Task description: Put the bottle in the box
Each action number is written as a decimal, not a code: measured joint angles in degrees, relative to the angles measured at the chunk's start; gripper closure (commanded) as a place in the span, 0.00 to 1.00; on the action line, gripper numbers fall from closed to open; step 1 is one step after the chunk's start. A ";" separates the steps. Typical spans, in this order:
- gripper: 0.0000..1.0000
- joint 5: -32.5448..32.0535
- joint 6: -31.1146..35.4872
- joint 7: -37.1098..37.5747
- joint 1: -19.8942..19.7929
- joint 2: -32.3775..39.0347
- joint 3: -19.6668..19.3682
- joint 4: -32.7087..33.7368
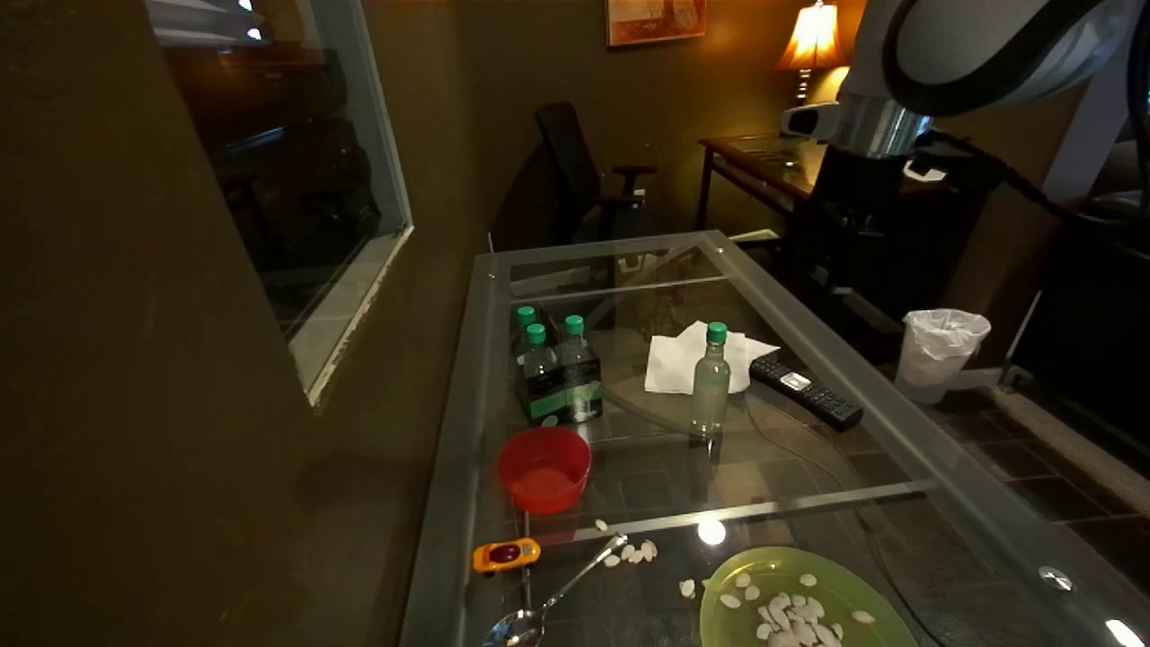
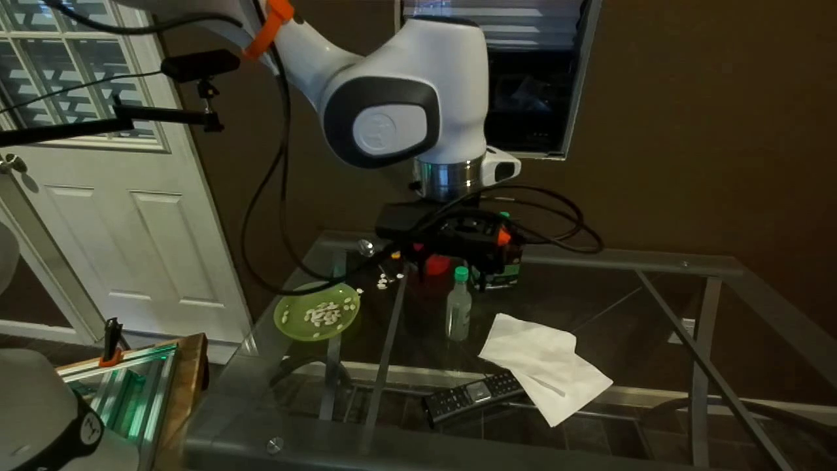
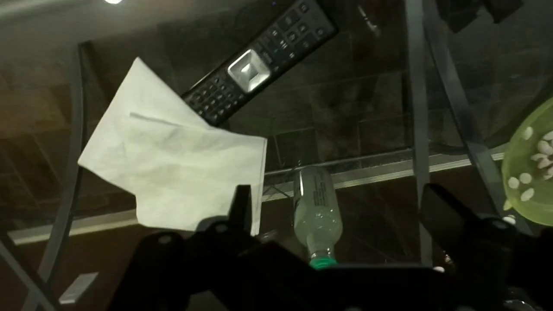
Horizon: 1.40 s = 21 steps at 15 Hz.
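The bottle (image 1: 711, 391), clear with a green cap, stands upright on the glass table, apart from the others. It also shows in an exterior view (image 2: 458, 313) and in the wrist view (image 3: 317, 207). The box (image 1: 550, 402) is a low dark carton with a green band, holding three green-capped bottles. It is partly hidden behind the gripper in an exterior view (image 2: 509, 273) and out of the wrist view. My gripper (image 2: 451, 275) is open and empty, above the table. In the wrist view (image 3: 336, 192) the bottle lies between the spread fingers, beyond them and untouched, nearer the left finger.
White paper (image 1: 674, 364) and a black remote (image 1: 809, 393) lie beside the bottle. A red cup (image 1: 544, 476) stands near the box. A toy car (image 1: 506, 555), a spoon (image 1: 575, 580) and a green plate (image 1: 849, 580) with white pieces lie farther along. A wall borders the table.
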 measured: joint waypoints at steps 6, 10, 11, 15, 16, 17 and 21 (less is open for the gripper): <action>0.00 4.24 9.90 -9.34 -1.51 4.49 2.40 0.30; 0.00 4.24 9.89 -9.24 -1.51 4.31 2.52 0.30; 0.00 4.24 9.89 -9.24 -1.61 4.33 2.66 0.30; 0.00 15.66 9.83 -19.54 -3.17 5.51 5.55 0.30; 0.00 19.88 9.70 -23.55 -3.71 6.03 6.42 0.35; 0.00 23.63 9.42 -27.50 -4.25 6.55 7.18 0.47; 0.00 31.73 6.73 -39.58 -6.97 9.02 8.07 1.40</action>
